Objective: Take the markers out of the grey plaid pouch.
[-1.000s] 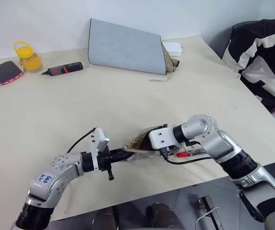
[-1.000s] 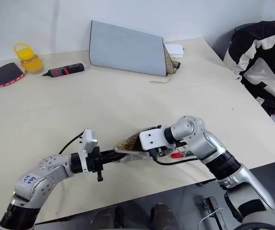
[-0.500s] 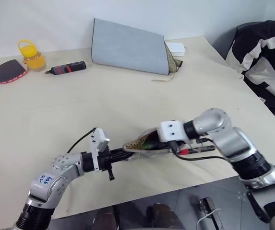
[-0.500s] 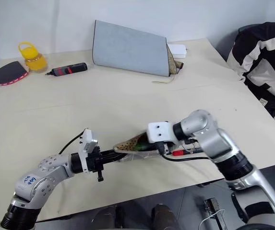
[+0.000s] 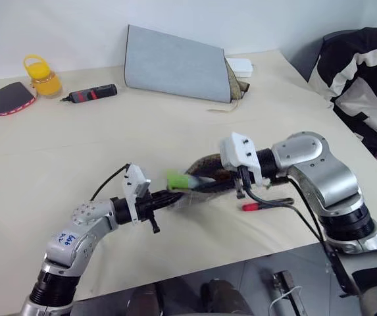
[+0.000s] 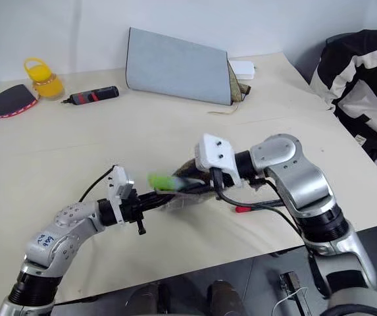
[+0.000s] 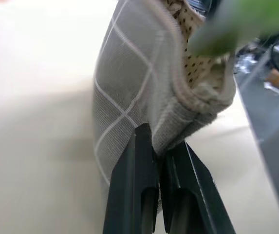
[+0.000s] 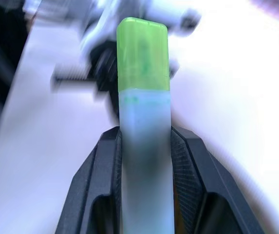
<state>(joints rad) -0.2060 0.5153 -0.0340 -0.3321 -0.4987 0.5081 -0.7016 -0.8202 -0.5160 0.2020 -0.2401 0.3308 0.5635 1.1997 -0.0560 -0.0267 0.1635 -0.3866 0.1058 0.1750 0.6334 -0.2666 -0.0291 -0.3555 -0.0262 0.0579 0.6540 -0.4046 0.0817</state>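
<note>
**Green-ended marker coming out of the plaid pouch**

Rising since a second ago, the right gripper [image 5: 204,179] is now drawing the green-ended marker [image 5: 177,180] up and out of the grey plaid pouch [image 5: 204,186], where earlier it was reaching low into the pouch's mouth. The pouch itself is also sitting higher, lifted off the surface [image 5: 175,131] at its held end.

Writing: a small blue handwritten mark is showing on the left forearm, too small to read. No brand or label is legible on the marker or pouch.

The left gripper [image 7: 158,151] is keeping its fingers [image 7: 139,185] pressed fully together on the pouch's lower fabric edge, with the grid-lined cloth and brown speckled lining bulging just above them. The right fingers [image 8: 105,170] are standing partly apart, clamping the pale barrel of the marker between them, with the bright green end sticking out beyond the tips.

The marker's long axis is lying close to level, running across the scene with the green end pointing toward the robot's left, over the left gripper. The pouch is hanging between the two grippers near the front edge of the surface. The red marker [image 5: 252,206] is lying flat on the surface just below the right wrist, lengthwise left to right.
</note>
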